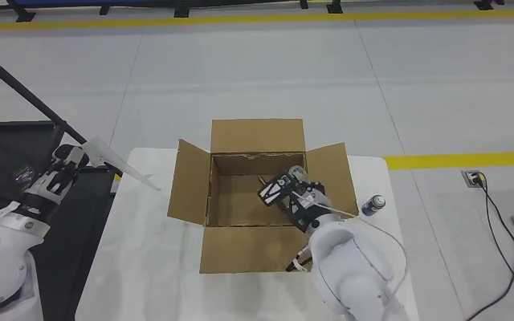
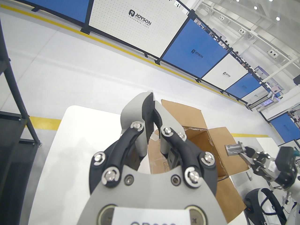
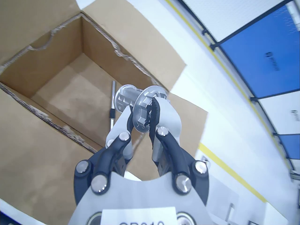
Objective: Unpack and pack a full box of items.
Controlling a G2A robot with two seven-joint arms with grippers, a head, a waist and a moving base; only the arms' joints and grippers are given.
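Your box point(image 1: 257, 135) is plain brown cardboard: matt, slightly fibrous, with rough, ragged corrugated edges along the top of its walls. The metal part point(image 3: 127, 99) in the right gripper point(image 3: 142, 108) is bare silver metal with a machined, satin-bright finish, and its notched rim catches the light. The thin rod point(image 3: 112, 99) on the box floor looks like similar pale metal. That gripper's fingers point(image 3: 168, 115) are smooth, matt light grey; the pads point(image 3: 153, 115) are black, ribbed and rubbery; the links point(image 3: 174, 151) behind look like semi-gloss black plastic, pinned with shiny steel screws point(image 3: 162, 131). The left gripper point(image 2: 151, 107) is made of the same materials. Your table point(image 1: 152, 265) is smooth white with a soft sheen.
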